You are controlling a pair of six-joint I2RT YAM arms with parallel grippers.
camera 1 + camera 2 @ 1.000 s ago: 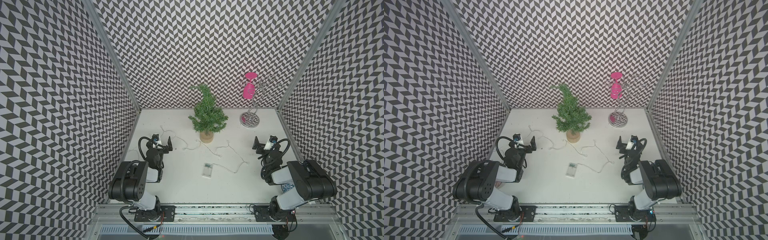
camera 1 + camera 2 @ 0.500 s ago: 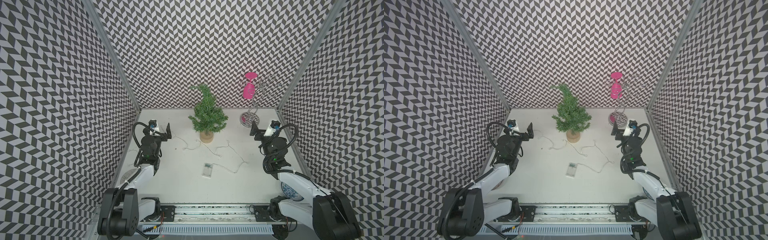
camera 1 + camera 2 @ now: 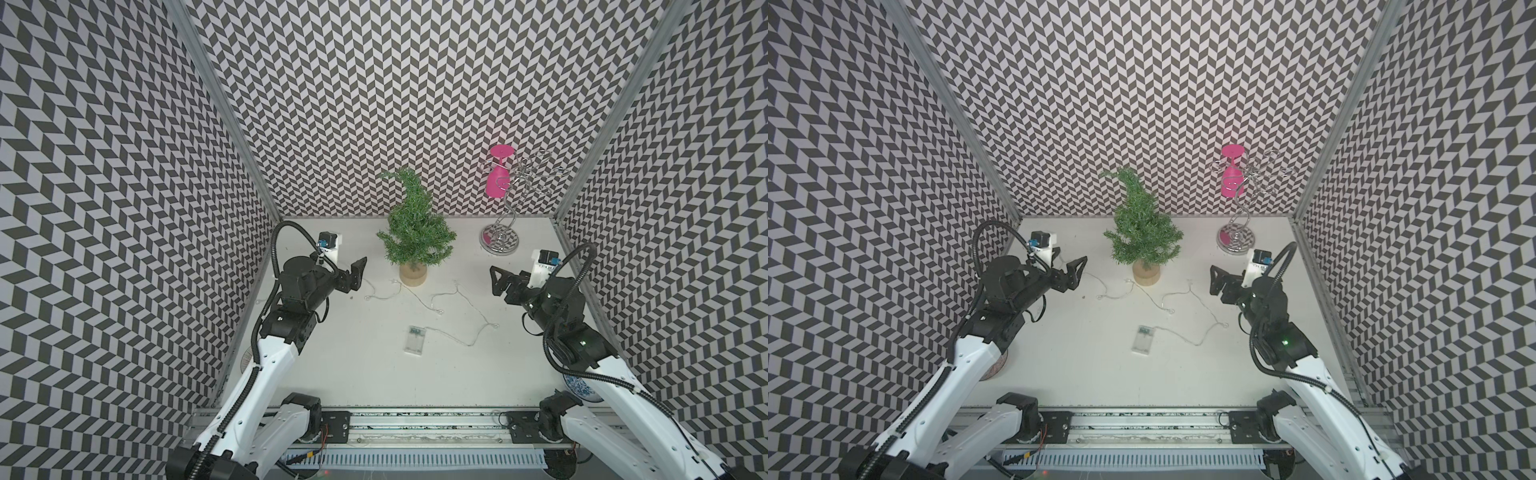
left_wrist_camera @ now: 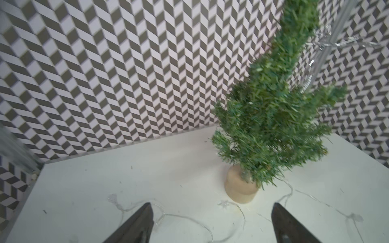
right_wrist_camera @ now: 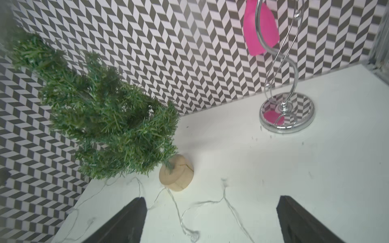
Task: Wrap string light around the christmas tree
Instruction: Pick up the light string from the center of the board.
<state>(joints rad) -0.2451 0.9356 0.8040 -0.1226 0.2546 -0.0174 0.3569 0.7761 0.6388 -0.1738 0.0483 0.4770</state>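
Note:
The christmas tree [image 3: 417, 232] [image 3: 1142, 232] stands upright on its tan base at the back middle of the white table. The string light [image 3: 432, 297] [image 3: 1167, 296] lies loose on the table in front of the tree. Its wire winds from near the base to a clear battery box [image 3: 415, 340] [image 3: 1142, 340]. My left gripper [image 3: 356, 272] [image 4: 211, 205] hovers open to the left of the tree, over a stretch of wire [image 4: 189, 218]. My right gripper [image 3: 495, 280] [image 5: 211, 198] hovers open to the tree's right, above more wire [image 5: 179, 210]. Neither holds anything.
A chrome twisted-wire rack [image 3: 500, 241] [image 5: 286, 113] with a pink glass [image 3: 497, 178] stands at the back right. A blue-patterned plate [image 3: 582, 384] lies under the right arm near the front. Patterned walls close in three sides.
Both arms have unfolded and reached forward from the front of the table. The grippers now sit farther back, on either side of the tree. The string light has not moved.

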